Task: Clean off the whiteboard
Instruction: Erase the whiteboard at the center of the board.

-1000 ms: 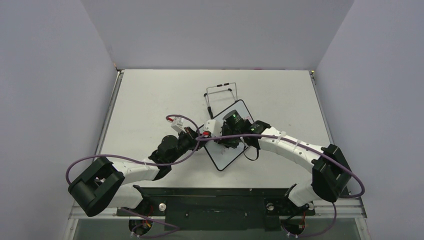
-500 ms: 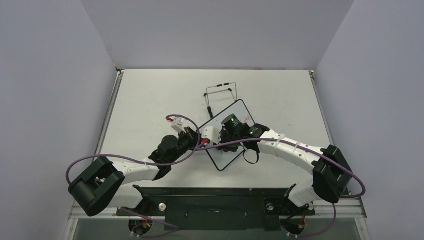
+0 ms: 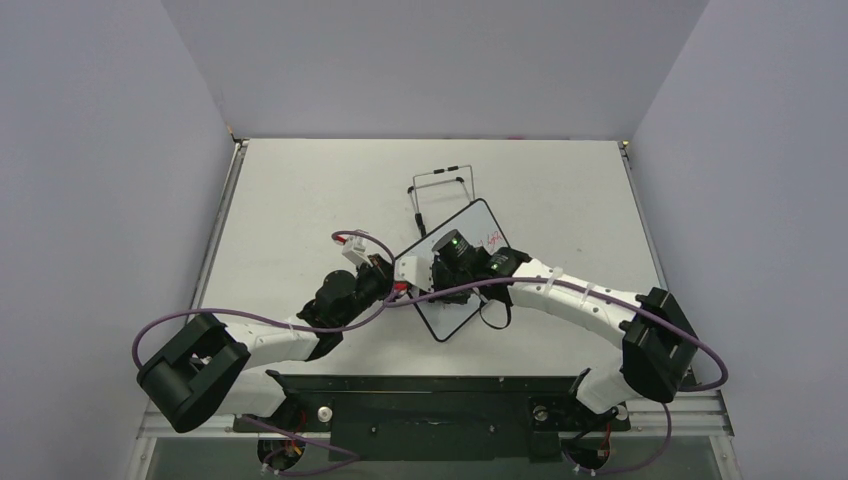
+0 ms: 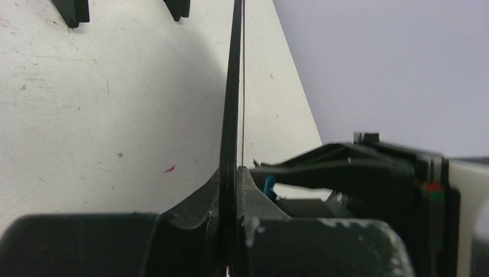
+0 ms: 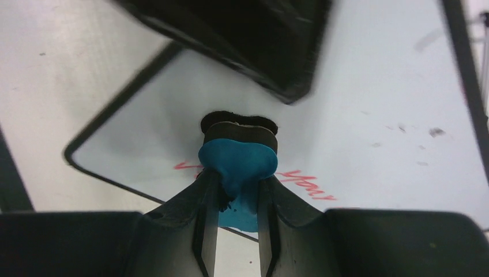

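Jaws of the right gripper (image 5: 236, 187) are pinching a small blue eraser (image 5: 237, 158) against the black-framed rectangular whiteboard (image 5: 357, 115), while the left gripper (image 4: 230, 173) is clamping its frame edge.

A silver wire stand (image 3: 443, 183) lies on the white worktop (image 3: 300, 200), at about twelve o'clock from its centre. A small blue eraser (image 5: 236, 158) with a dark felt face appears in the right wrist view. Pale lavender walls (image 3: 430, 70) rise at nine, twelve and three o'clock.
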`<state>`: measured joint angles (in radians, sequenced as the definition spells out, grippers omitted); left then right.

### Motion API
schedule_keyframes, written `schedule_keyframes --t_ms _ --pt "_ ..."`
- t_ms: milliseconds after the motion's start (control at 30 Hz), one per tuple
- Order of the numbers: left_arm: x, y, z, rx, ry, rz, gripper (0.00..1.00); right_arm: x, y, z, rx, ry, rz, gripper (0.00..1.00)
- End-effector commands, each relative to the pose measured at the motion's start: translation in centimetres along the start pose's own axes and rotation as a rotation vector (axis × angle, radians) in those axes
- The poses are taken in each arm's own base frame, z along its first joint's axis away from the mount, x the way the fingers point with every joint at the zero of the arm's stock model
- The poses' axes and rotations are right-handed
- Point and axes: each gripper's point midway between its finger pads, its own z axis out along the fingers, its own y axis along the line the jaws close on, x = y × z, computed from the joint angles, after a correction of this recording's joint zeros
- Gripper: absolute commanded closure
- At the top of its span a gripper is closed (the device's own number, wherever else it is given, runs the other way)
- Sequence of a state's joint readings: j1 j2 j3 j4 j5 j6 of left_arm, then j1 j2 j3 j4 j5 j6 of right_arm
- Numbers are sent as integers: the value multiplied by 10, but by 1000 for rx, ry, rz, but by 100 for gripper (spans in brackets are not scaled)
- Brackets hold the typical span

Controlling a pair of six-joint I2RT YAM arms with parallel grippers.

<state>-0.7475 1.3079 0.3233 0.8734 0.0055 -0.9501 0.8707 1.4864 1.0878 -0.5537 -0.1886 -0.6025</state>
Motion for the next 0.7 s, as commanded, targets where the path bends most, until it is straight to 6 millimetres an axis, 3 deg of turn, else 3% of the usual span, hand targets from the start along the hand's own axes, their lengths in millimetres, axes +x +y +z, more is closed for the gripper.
schedule_keyframes --t_ms 0,100,200,333,433,533,667 --pt "-27 -68 0 243 -71 -21 100 6 52 11 -152 10 -121 100" --pt "-27 -68 -2 241 -70 -17 100 26 41 13 -137 70 -61 100" --pt "-28 -69 -3 244 -75 -15 100 37 15 11 -68 83 14 100" --pt "-27 -69 -3 246 -73 -15 100 32 -16 3 39 67 65 100" --pt "-27 -69 -3 247 -71 -16 100 15 -30 -1 71 25 82 100" --pt "-27 -68 -3 245 -71 -15 100 5 -17 1 18 9 51 100" --pt "-27 -69 -3 245 -73 -14 100 17 30 8 -86 38 -70 100"
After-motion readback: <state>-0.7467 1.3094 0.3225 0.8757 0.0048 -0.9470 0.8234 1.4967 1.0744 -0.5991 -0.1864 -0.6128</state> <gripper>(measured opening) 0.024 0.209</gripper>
